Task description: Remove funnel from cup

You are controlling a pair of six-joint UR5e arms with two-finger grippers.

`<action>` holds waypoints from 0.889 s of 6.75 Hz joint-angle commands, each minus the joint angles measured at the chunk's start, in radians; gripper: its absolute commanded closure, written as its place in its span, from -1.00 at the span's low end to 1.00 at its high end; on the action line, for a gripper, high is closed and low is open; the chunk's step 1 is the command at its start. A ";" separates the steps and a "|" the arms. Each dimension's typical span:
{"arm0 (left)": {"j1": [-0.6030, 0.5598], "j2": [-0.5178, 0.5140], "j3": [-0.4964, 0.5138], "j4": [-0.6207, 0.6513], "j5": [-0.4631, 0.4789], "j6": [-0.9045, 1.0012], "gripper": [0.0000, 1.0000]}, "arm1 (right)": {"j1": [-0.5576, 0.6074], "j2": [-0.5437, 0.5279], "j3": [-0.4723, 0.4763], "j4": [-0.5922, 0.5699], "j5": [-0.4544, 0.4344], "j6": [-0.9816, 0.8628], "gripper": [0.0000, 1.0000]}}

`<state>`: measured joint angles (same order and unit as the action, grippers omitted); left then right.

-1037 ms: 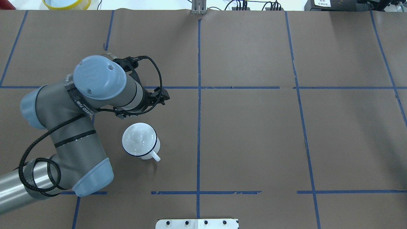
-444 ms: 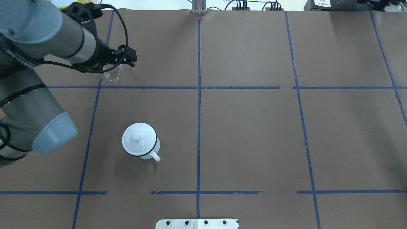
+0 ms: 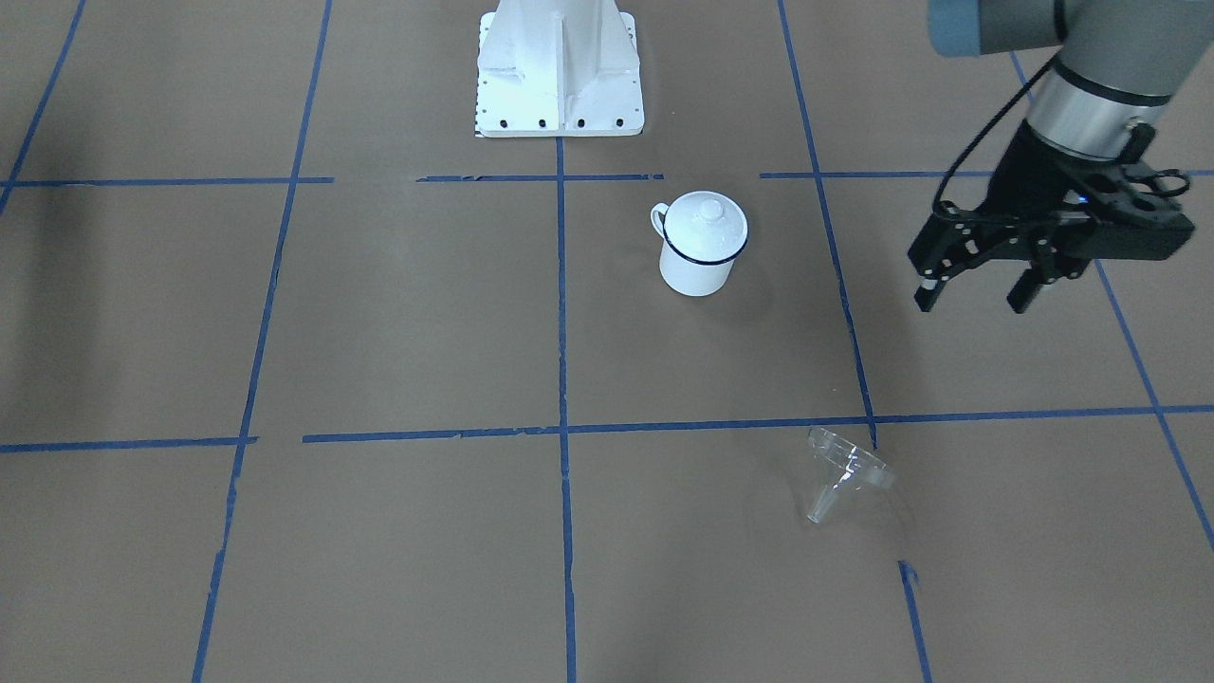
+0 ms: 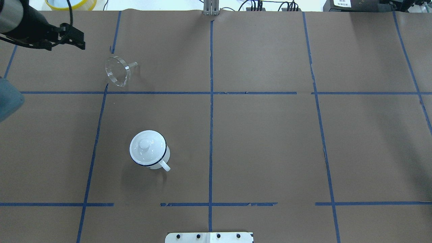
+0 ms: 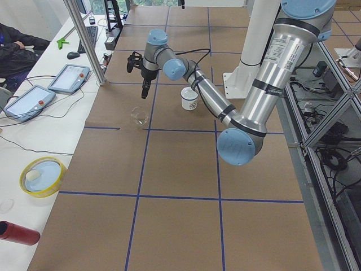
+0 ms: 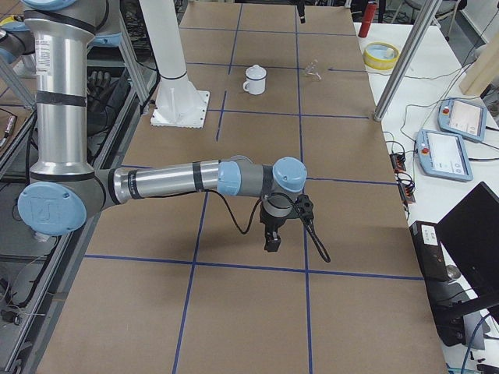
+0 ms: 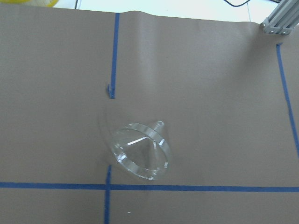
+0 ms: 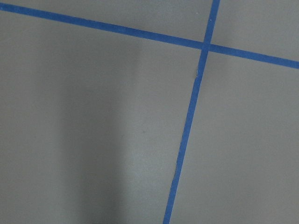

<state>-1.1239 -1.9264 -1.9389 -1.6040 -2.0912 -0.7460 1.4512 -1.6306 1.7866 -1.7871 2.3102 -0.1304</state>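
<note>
The clear plastic funnel (image 4: 118,71) lies on its side on the brown paper, far left of the table, spout pointing right; it also shows in the front view (image 3: 844,471) and the left wrist view (image 7: 140,150). The white mug (image 4: 149,149) with a dark blue rim stands upright apart from it, a white domed lid on top (image 3: 704,228). My left gripper (image 3: 972,299) is open and empty, raised off the table, left of the funnel in the overhead view (image 4: 76,38). My right gripper (image 6: 272,241) shows only in the exterior right view; it is open and empty.
A yellow bowl (image 4: 71,3) sits past the table's far left edge. The robot's white base plate (image 3: 560,66) is at the near middle edge. A metal post (image 4: 211,8) stands at the far edge. Blue tape lines cross the paper.
My left arm swung from beside the mug to the far left, drawing away from the funnel. The funnel still lies free on its side. The mug has not moved.
</note>
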 commanded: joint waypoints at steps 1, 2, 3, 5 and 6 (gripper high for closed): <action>-0.211 0.047 0.163 -0.002 -0.148 0.315 -1.00 | 0.000 0.000 -0.001 0.000 0.000 0.000 -1.00; -0.264 0.131 0.187 -0.008 -0.165 0.444 -1.00 | 0.000 0.000 0.000 0.000 0.000 0.000 -1.00; -0.343 0.191 0.225 -0.008 -0.170 0.611 -1.00 | 0.000 0.000 0.001 0.000 0.000 0.000 -1.00; -0.398 0.375 0.233 -0.011 -0.171 0.768 -1.00 | 0.000 0.002 -0.001 0.000 0.000 0.000 -1.00; -0.418 0.403 0.239 -0.014 -0.170 0.793 -1.00 | 0.000 0.000 0.000 0.000 0.000 0.000 -1.00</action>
<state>-1.5166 -1.5819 -1.7064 -1.6151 -2.2612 -0.0057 1.4512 -1.6300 1.7861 -1.7871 2.3102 -0.1304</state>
